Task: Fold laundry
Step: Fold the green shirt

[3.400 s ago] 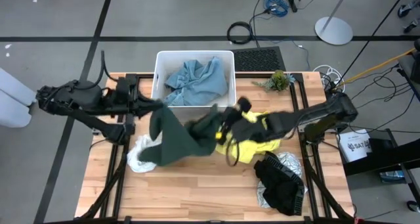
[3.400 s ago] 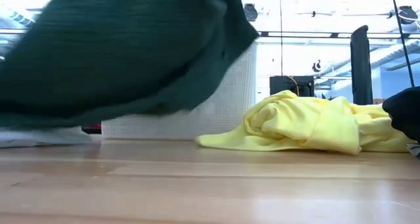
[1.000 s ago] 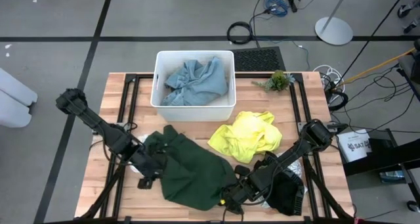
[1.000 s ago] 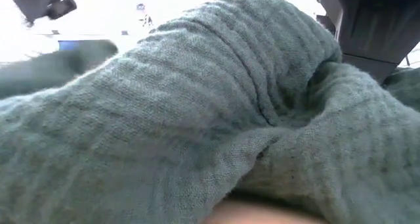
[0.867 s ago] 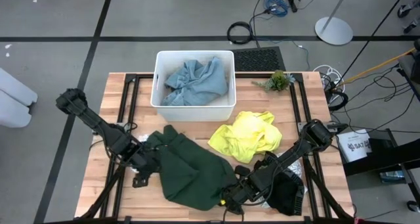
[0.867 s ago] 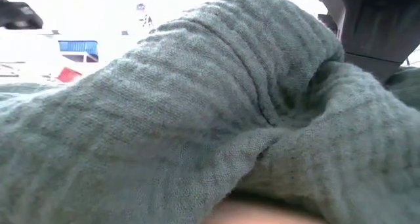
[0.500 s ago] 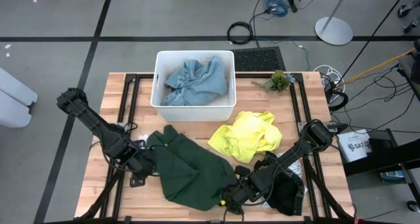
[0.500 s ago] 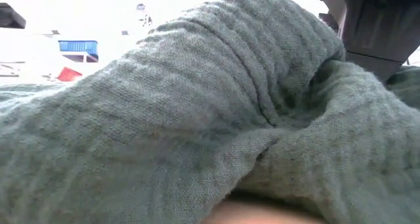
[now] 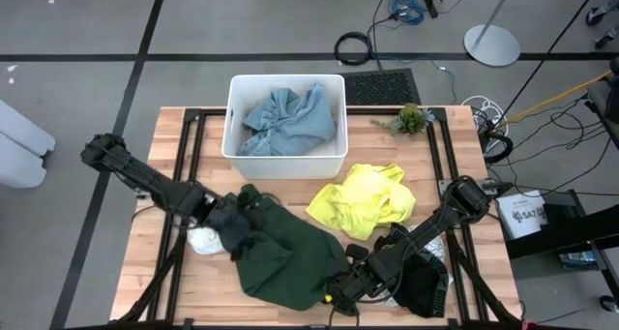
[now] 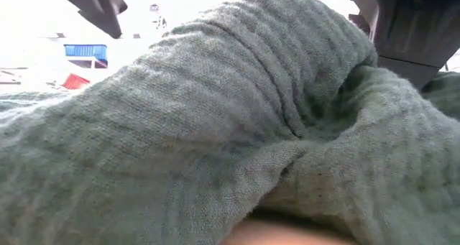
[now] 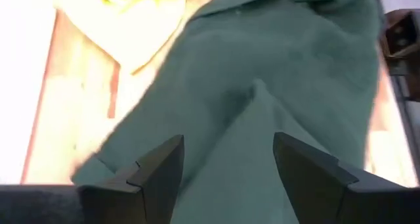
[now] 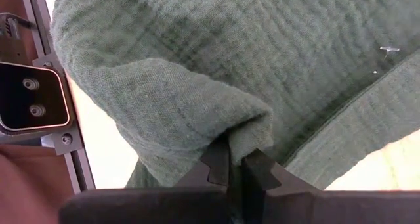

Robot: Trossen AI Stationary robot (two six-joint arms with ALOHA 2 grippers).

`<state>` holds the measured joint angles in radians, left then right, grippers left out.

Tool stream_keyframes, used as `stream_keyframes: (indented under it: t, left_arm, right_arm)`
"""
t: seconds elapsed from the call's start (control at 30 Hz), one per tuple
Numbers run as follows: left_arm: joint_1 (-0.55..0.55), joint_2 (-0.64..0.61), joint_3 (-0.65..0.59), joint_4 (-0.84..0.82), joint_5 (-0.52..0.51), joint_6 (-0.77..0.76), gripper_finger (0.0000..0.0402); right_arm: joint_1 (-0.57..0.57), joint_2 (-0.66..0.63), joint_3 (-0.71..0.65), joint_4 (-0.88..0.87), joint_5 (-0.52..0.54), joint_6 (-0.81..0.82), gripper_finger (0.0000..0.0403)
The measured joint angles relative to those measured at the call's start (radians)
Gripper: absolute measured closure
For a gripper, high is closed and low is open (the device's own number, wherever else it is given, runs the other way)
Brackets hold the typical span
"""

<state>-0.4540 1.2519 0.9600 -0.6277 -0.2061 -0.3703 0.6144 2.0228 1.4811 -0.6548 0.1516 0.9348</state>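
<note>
A dark green garment lies spread on the wooden table, near the front, and fills the low view. My right gripper is shut on its near right edge. My left gripper hangs open above the garment's far left part, fingers apart with cloth below them. A yellow garment lies right of centre. A black garment lies on a patterned one at the near right. A small white cloth rests by the green garment's left edge. My right gripper pinches a bunched fold of the green garment between its two shut fingers, at the garment's near right edge. The fingers slant down from the table's right side. The rest of the garment lies on the table.
A white tub holding a light blue garment stands at the far middle. A small plant sits at the far right. Bare wood shows along the near left.
My left gripper has swung from the green garment's left edge toward the table's right and far side and now hangs over the garment, still open. This uncovers the white cloth. My right gripper has moved down and toward the table's near side, shut on the cloth.
</note>
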Motion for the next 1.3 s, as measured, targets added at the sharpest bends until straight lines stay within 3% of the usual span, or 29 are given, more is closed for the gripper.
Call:
stream_keyframes:
  t: [0.23,0.4,0.5,0.67,0.87,1.0,1.13,1.3]
  left_arm:
    - [0.231,0.050,0.000,0.011,0.122,0.189,0.0158]
    - [0.323,0.150,0.000,0.051,0.208,0.253,0.0158]
    - [0.337,0.236,0.000,0.123,0.267,0.266,0.0158]
    - [0.340,0.366,0.000,0.219,0.233,0.315,0.0158]
    - [0.335,0.493,0.000,0.224,0.265,0.325,0.0158]
    - [0.333,0.546,0.006,0.238,0.234,0.324,0.0164]
    - [0.333,0.557,0.006,0.241,0.200,0.325,0.0229]
    - [0.333,0.513,0.014,0.217,0.167,0.353,0.0377]
  right_arm:
    - [0.000,0.000,0.000,0.002,0.000,-0.002,0.0403]
    - [0.000,0.000,0.000,0.023,0.000,-0.023,0.0403]
    - [0.000,0.000,0.000,0.038,0.000,-0.038,0.0403]
    - [0.002,0.000,0.000,0.043,0.000,-0.038,0.0403]
    - [0.010,0.000,0.000,0.045,0.000,-0.038,0.0403]
    - [0.010,0.000,0.000,0.045,0.000,-0.038,0.0403]
    - [0.010,0.000,0.000,0.046,0.000,-0.039,0.0403]
    - [0.009,0.000,0.000,0.045,0.000,-0.039,0.0403]
